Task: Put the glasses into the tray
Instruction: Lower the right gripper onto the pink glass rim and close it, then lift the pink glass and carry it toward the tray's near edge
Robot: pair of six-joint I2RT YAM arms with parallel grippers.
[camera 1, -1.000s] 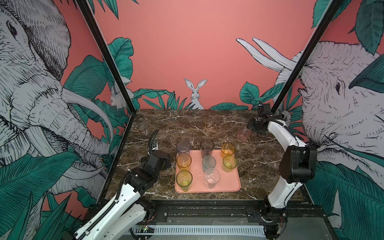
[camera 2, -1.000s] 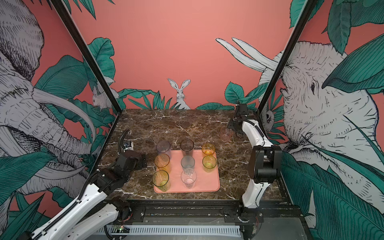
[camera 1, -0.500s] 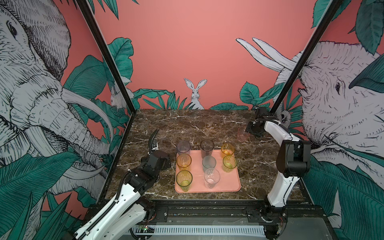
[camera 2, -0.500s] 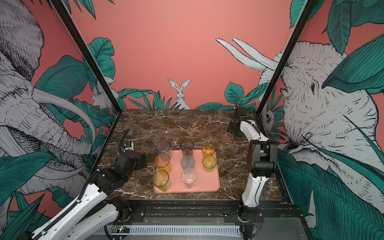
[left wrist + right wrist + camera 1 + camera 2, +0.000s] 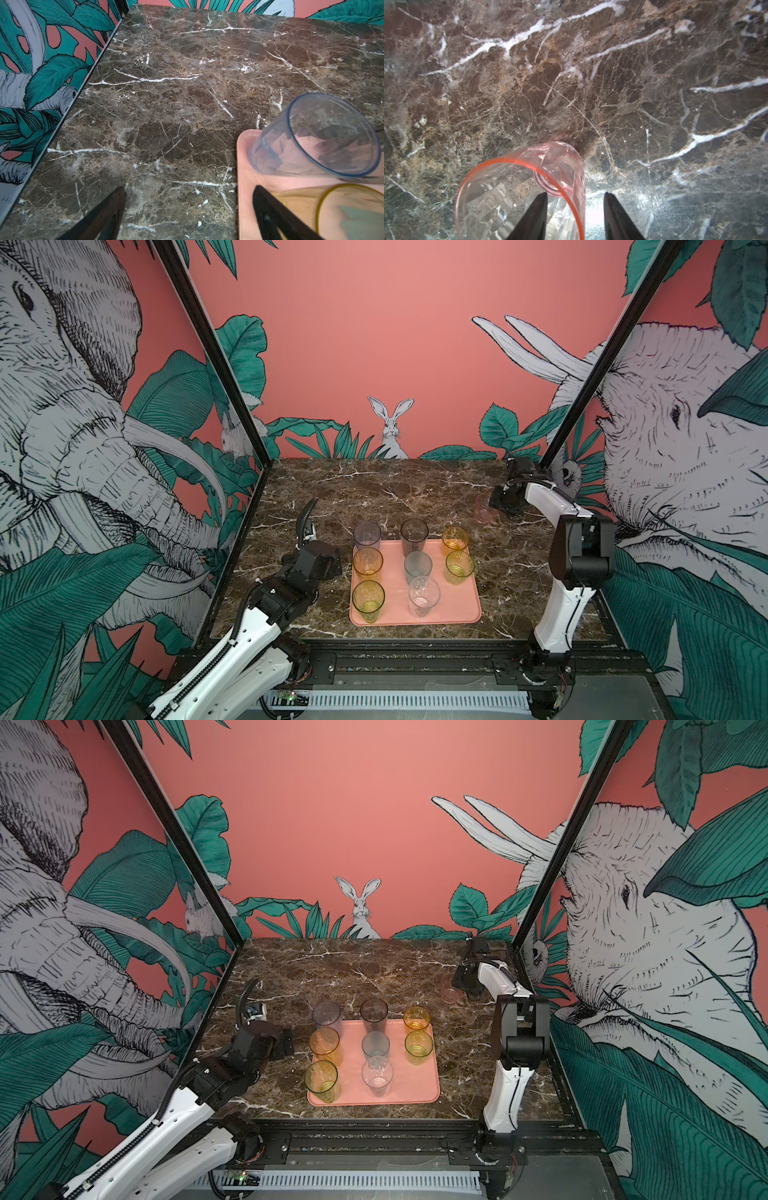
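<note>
The pink tray (image 5: 465, 610) (image 5: 419, 1085) lies at the front middle of the marble table, and several glasses stand on it, among them an amber one (image 5: 368, 562) and a clear one (image 5: 423, 595). One pink glass (image 5: 483, 508) (image 5: 450, 990) (image 5: 508, 187) stands apart on the table at the far right. My right gripper (image 5: 498, 502) (image 5: 575, 194) is over its rim, open, with one finger inside the glass, the other outside, and gaps to the wall. My left gripper (image 5: 286, 1042) (image 5: 190, 190) is open and empty beside the tray's left edge (image 5: 245, 187).
Black frame posts and printed walls close in the table on the left, right and back. In the left wrist view a blue-grey glass (image 5: 315, 141) and an amber glass (image 5: 342, 212) stand on the tray by its far left corner. Bare marble (image 5: 395, 489) lies behind the tray.
The right arm has come down and its jaws have narrowed around the pink glass's rim. The left arm and the glasses on the tray have not moved.
</note>
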